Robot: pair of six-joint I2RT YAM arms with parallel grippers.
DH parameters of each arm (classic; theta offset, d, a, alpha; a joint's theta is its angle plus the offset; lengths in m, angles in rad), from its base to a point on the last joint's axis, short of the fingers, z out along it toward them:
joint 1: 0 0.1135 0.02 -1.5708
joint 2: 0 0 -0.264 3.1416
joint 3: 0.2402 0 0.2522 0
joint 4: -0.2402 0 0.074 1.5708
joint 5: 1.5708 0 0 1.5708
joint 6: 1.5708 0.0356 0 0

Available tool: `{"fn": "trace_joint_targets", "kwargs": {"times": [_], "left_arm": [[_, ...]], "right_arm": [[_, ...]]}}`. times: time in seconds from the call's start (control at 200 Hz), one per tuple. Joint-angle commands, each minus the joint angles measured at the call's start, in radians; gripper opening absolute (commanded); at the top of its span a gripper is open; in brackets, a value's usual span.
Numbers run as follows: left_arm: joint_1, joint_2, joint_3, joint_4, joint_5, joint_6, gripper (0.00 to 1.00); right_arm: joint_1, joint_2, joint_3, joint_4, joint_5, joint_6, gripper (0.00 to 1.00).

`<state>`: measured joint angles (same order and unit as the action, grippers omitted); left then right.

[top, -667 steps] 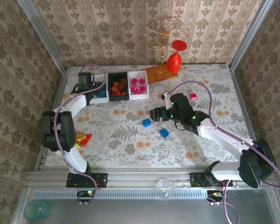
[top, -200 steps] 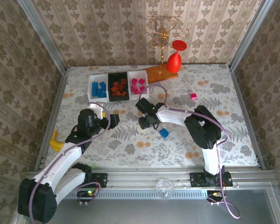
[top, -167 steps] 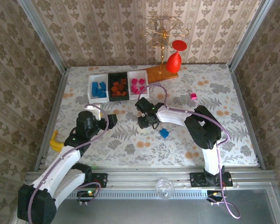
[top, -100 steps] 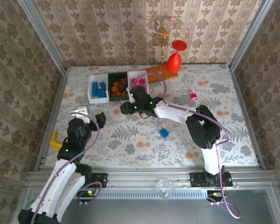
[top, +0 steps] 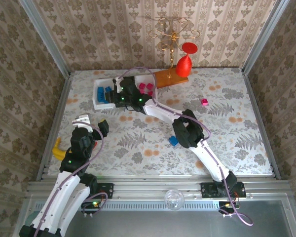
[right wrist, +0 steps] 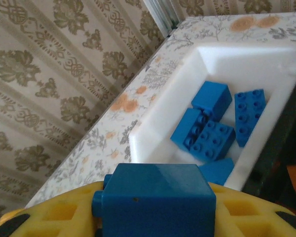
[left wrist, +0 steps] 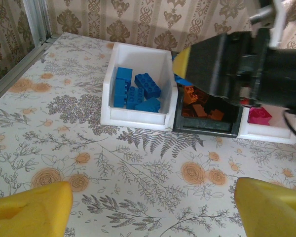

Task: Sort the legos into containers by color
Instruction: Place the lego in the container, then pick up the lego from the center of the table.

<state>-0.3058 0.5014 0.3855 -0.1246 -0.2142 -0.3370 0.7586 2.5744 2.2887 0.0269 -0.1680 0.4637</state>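
Observation:
My right gripper [top: 116, 94] is shut on a blue lego [right wrist: 155, 197] and hangs at the edge between the white bin [top: 99, 101] of blue legos and the black bin [left wrist: 207, 129] of brown-orange legos. In the right wrist view the white bin [right wrist: 163, 111] lies just below the held brick, with several blue legos [right wrist: 212, 123] inside. The second white bin [top: 149, 89] holds magenta-pink legos. A loose blue lego [top: 172, 140] and a loose pink lego [top: 204, 102] lie on the table. My left gripper [top: 92, 124] stands open and empty, well in front of the bins, its yellow fingers [left wrist: 29, 212] wide apart.
A yellow banana toy [top: 57, 148] lies by the left wall next to my left arm. The red goblet [top: 184, 62] and the gold wire stand on its wooden base [top: 168, 77] stand behind the bins. The right arm's elbow [top: 187, 131] reaches across the table's middle.
The right gripper lifted a blue lego off the table and carried it up and left to the bins. The left arm drew back toward its base.

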Motion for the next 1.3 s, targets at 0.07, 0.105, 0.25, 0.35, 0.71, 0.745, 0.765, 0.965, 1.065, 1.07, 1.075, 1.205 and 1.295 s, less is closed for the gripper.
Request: {"fn": "trace_joint_targets", "kwargs": {"times": [0.07, 0.105, 0.25, 0.35, 0.71, 0.745, 0.765, 0.965, 1.065, 1.07, 1.075, 1.205, 1.295], "left_arm": [[0.010, -0.020, -0.012, -0.001, -0.009, -0.012, 0.86], [0.009, -0.019, -0.013, 0.000, -0.004, -0.013, 0.86], [0.008, -0.023, -0.014, 0.003, 0.005, -0.011, 0.86], [0.008, -0.023, -0.014, 0.006, 0.013, -0.011, 0.86], [0.005, -0.006, -0.013, 0.049, 0.128, 0.009, 0.86], [0.004, 0.005, -0.011, 0.060, 0.152, 0.013, 0.86], [0.001, 0.012, -0.010, 0.065, 0.166, 0.015, 0.86], [-0.019, 0.120, 0.008, 0.125, 0.284, 0.027, 0.86], [-0.033, 0.174, 0.012, 0.170, 0.374, 0.038, 0.86], [-0.033, 0.176, 0.012, 0.173, 0.378, 0.039, 0.86], [-0.033, 0.179, 0.013, 0.177, 0.384, 0.039, 0.86], [-0.054, 0.246, 0.013, 0.261, 0.540, 0.049, 0.87], [-0.078, 0.295, 0.015, 0.322, 0.648, 0.054, 0.87]], "right_arm": [[0.005, 0.189, 0.299, -0.090, 0.081, -0.057, 0.42], [0.005, 0.219, 0.341, -0.089, 0.091, -0.062, 0.43], [0.005, 0.282, 0.421, -0.040, 0.109, -0.091, 0.54], [0.000, 0.270, 0.434, -0.045, 0.109, -0.109, 0.66], [-0.022, -0.048, 0.179, -0.207, 0.065, -0.167, 0.80], [-0.028, -0.119, 0.077, -0.214, 0.083, -0.175, 0.80], [-0.031, -0.161, 0.012, -0.213, 0.094, -0.178, 0.80], [-0.079, -0.622, -0.693, -0.151, 0.185, -0.155, 0.81], [-0.088, -0.826, -0.959, -0.241, 0.270, -0.152, 0.83], [-0.088, -0.836, -0.971, -0.246, 0.274, -0.152, 0.83], [-0.088, -0.845, -0.983, -0.251, 0.278, -0.150, 0.83], [-0.089, -1.002, -1.185, -0.412, 0.314, -0.122, 0.86], [-0.087, -1.042, -1.273, -0.490, 0.286, -0.087, 0.87]]}}
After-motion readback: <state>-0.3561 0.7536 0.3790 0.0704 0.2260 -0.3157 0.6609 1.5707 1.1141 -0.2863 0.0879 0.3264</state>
